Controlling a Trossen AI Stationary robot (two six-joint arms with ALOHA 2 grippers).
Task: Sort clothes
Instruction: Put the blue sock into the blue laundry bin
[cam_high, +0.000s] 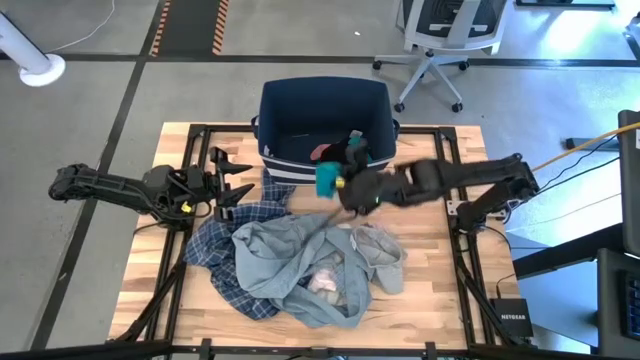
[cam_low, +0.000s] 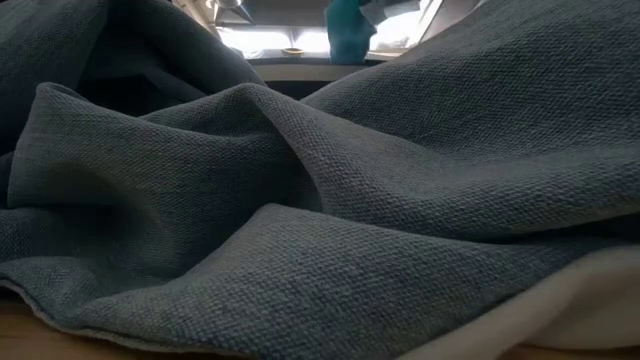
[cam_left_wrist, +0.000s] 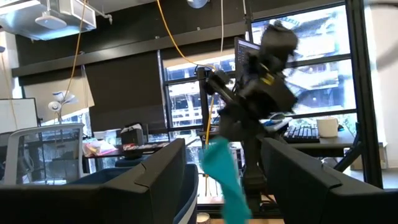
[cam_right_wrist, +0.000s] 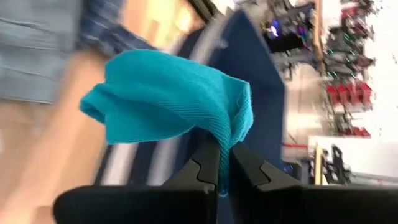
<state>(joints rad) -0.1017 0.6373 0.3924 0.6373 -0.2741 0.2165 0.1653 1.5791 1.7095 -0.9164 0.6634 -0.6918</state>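
Note:
A small teal garment (cam_right_wrist: 168, 99) hangs in the air in front of the navy striped bin (cam_high: 268, 152), with my right gripper (cam_right_wrist: 224, 155) shut on it. In the high view the teal garment (cam_high: 327, 180) sits just above the clothes pile, beside my right gripper (cam_high: 346, 187). The pile lies on the table: a large grey-blue garment (cam_high: 290, 260) spreads over a plaid shirt (cam_high: 213, 250), with a pink piece (cam_high: 325, 283) among its folds. My left gripper (cam_high: 232, 178) stands open at the table's left, touching nothing. My right gripper pinches a bunched fold of the teal garment (cam_right_wrist: 235, 134) between its two fingertips. The fingers slant down from the table's right side. The garment (cam_left_wrist: 224, 180) hangs slack below the fingers, clear of the table and the pile.
Pink and dark pieces (cam_high: 338, 150) lie inside the bin at the table's far edge. The grey-blue garment (cam_low: 300, 200) fills the low view. Bare wood (cam_high: 440, 290) shows at the near right. An office chair (cam_high: 440, 30) stands beyond the table.

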